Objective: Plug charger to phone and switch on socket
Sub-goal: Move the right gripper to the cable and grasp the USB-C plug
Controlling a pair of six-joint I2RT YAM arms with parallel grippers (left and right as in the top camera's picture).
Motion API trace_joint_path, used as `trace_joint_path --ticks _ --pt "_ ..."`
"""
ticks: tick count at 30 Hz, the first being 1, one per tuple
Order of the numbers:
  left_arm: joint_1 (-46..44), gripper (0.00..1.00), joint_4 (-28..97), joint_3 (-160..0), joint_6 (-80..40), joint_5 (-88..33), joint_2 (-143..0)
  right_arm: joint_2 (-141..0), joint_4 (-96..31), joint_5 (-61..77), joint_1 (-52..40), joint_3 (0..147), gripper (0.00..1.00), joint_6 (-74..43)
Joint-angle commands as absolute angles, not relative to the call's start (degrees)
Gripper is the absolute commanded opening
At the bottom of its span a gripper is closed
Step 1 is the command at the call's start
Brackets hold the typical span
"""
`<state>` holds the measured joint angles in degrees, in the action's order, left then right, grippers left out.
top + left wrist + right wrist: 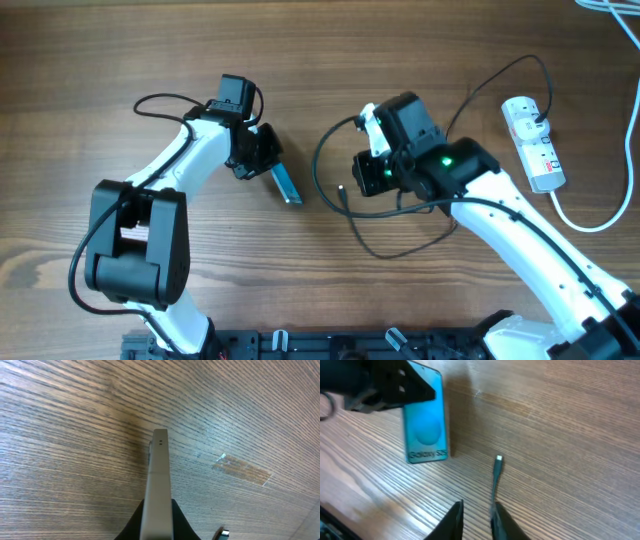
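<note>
My left fingers [132, 527] clamp the slim flat phone w/ glossy turquoise screen [426, 425], gripped by one end above the grained wooden counter [80, 60]. My right fingers [452, 522] stand narrow. The thin black charger cable [493, 492] w/ small pale-tipped connector runs below them; not pinched. The white plastic power strip [533, 145] w/ red switches lies well apart at far right, its thick white cord [590, 225] looping beside.
</note>
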<state>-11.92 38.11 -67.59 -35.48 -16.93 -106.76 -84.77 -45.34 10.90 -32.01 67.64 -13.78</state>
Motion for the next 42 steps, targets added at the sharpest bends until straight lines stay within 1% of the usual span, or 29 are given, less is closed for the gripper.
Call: trace_joint_path --ticks 1,3,5,10,12,13,16,19,20,21,23,24,25,31,34,38,42 --pt "-11.7 0.04 38.1 -67.4 -36.2 -16.8 -105.3 -93.5 -45.9 8.0 -34.8 67.8 0.35 -8.9" --pt "-11.7 0.04 38.0 -67.4 -36.2 -16.8 -105.3 -98.9 -45.4 4.3 -37.4 67.8 0.42 -8.5" --pt "-11.7 0.04 38.2 -67.4 -36.2 -16.8 -105.3 -103.7 -44.3 2.7 -39.4 67.8 0.45 -6.8" --pt "-11.8 0.04 38.4 -67.4 -35.2 -16.8 -105.3 -111.0 -43.1 -1.5 -41.1 67.8 0.45 -6.1" --pt "-11.8 0.04 38.4 -67.4 -35.2 -16.8 -105.3 -113.2 -42.4 -2.3 -41.1 67.8 0.43 -6.2" --pt "-11.8 0.04 38.4 -67.4 -35.2 -16.8 -105.3 -114.1 -42.2 -3.9 -41.1 67.8 0.36 -6.9" --pt "-11.8 0.04 38.4 -67.4 -35.2 -16.8 -105.3 -115.1 -42.9 -11.6 -41.1 67.5 0.26 -11.1" --pt "-11.8 0.04 38.4 -67.4 -35.2 -16.8 -105.3 -115.1 -43.3 -14.2 -40.7 67.5 0.25 -13.6" --pt "-11.8 0.04 38.4 -67.4 -35.1 -16.8 -105.3 -115.1 -43.1 -14.1 -40.6 67.5 0.26 -13.7" --pt "-11.8 0.04 38.4 -67.4 -35.2 -16.8 -105.3 -115.1 -42.7 -14.0 -40.5 67.5 0.32 -13.7" --pt "-11.8 0.04 38.4 -67.4 -35.2 -16.8 -105.3 -115.1 -41.1 -12.9 -40.4 67.5 0.49 -13.4" --pt "-11.8 0.04 38.4 -67.4 -35.2 -16.8 -105.3 -115.1 -40.3 -12.1 -40.4 67.5 0.56 -12.6" --pt "-11.8 0.04 38.4 -67.4 -35.2 -16.8 -105.3 -115.1 -39.9 -11.0 -40.4 67.5 0.57 -10.9" --pt "-11.8 0.04 38.4 -67.4 -35.2 -16.8 -105.3 -115.1 -38.5 -10.0 -40.4 67.5 0.55 -9.7" --pt "-11.8 0.04 38.6 -67.4 -34.9 -16.8 -105.3 -115.1 -39.2 -6.7 -40.4 67.5 0.47 -9.5" --pt "-11.8 0.04 38.6 -67.4 -34.8 -16.8 -105.3 -115.1 -40.2 -6.3 -40.4 67.5 0.45 -12.1" --pt "-11.8 0.04 38.6 -67.4 -34.8 -16.8 -105.3 -115.1 -40.6 -6.3 -40.4 67.4 0.36 -12.6"
